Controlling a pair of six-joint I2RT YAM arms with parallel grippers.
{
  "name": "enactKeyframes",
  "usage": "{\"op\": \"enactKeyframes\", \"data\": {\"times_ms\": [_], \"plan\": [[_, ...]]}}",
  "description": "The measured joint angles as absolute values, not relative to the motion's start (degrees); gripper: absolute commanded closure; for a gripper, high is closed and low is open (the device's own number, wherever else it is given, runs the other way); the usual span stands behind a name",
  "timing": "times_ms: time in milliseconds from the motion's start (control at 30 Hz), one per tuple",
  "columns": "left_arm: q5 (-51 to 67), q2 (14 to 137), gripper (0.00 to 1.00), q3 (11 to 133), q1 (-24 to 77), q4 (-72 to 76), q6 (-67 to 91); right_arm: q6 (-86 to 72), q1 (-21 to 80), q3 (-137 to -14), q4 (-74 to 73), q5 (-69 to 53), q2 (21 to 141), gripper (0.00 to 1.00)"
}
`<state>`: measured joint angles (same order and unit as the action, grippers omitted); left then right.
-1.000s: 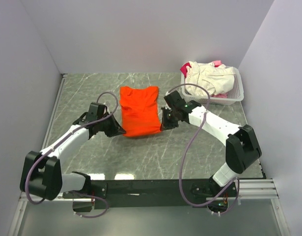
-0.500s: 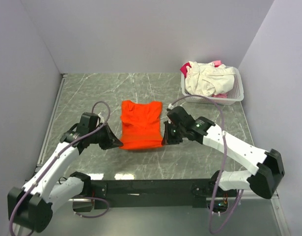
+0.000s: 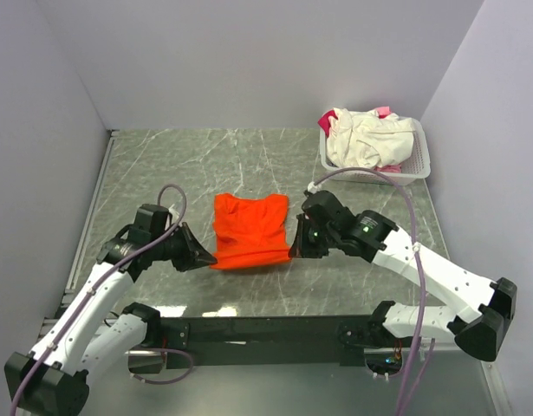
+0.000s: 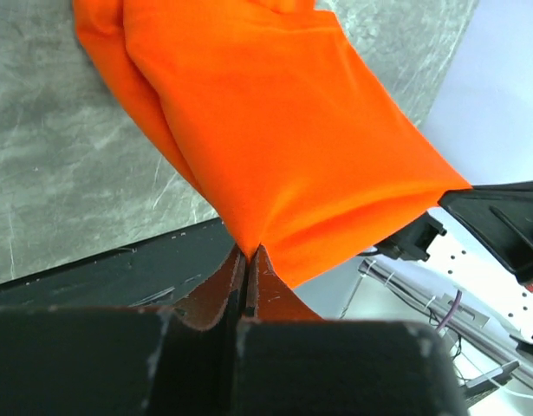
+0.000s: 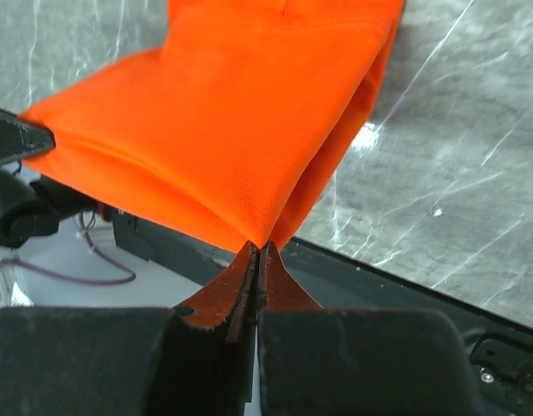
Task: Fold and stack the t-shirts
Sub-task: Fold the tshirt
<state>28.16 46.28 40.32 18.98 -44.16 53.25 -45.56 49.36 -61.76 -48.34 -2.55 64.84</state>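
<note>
Top external: two end effectors pinching one orange t-shirt.

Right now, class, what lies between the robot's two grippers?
The orange t-shirt, pinched at its near corners by the left gripper and right gripper; the top view shows it.

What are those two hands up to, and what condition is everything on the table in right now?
orange t-shirt: folded double, near edge stretched between the two hands.
left hand: shut on the shirt's near left corner.
right hand: shut on its near right corner.
basket: upright, far right, full of clothes.
cream-white t-shirt: crumpled, unfolded, heaped in the basket.
pink t-shirt: mostly buried beneath it, only bits showing.
</note>
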Motion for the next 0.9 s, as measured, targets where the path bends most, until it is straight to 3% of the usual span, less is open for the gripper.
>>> {"op": "enactKeyframes", "data": {"times_ms": [900], "plan": [[21.34, 73.54, 1.00, 54.81, 16.62, -30.81, 52.75, -33.43, 35.38, -83.83, -48.51, 1.45, 90.48, 1.00]]}}
